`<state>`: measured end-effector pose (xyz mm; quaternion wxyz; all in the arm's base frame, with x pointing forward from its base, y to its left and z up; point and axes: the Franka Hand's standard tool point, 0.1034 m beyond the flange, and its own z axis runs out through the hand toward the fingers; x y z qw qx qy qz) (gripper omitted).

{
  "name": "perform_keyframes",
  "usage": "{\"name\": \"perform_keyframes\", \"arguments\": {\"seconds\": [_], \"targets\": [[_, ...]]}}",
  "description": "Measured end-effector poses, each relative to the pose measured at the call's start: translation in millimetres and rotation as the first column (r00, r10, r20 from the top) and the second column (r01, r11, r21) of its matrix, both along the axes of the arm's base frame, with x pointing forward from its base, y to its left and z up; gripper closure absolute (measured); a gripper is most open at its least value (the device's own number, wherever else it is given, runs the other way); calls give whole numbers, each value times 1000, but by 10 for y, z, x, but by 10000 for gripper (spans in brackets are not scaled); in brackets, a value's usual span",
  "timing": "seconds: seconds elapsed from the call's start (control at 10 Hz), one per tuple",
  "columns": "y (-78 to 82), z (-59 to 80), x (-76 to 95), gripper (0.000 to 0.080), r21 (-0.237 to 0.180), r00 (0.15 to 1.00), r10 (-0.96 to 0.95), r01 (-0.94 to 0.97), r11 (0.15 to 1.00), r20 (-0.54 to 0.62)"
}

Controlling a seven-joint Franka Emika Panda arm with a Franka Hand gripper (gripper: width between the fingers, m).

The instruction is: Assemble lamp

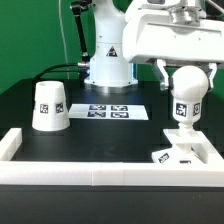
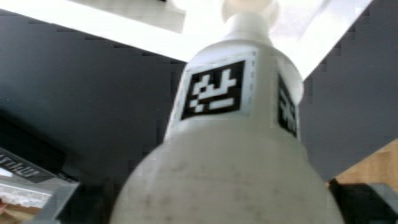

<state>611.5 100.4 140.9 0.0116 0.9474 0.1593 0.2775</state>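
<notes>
My gripper (image 1: 188,74) is shut on the white ball-shaped bulb (image 1: 187,88) and holds it upright, stem down, with a tag on the stem. The stem end hangs a little above the flat square base (image 1: 186,155), which lies in the corner of the rails on the exterior view's right. In the wrist view the bulb (image 2: 222,130) fills the picture between my dark fingers (image 2: 368,200), and its stem points at the white base (image 2: 302,40). The cone-shaped shade (image 1: 50,105) stands upright on the exterior view's left, apart from the rest.
The marker board (image 1: 115,112) lies flat in the middle of the black table. White border rails (image 1: 90,172) run along the front and both sides. The arm's white base (image 1: 108,60) stands at the back.
</notes>
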Motion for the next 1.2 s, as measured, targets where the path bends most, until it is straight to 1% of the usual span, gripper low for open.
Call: {"name": "perform_keyframes", "arguments": {"seconds": [0.5, 0.8, 1.2], "targets": [[-23, -52, -52, 222, -3, 1000, -1, 1, 1000, -12], [-5, -170, -96, 222, -8, 1000, 4, -4, 1000, -18], [-8, -187, -34, 222, -9, 998, 3, -3, 1000, 66]]}}
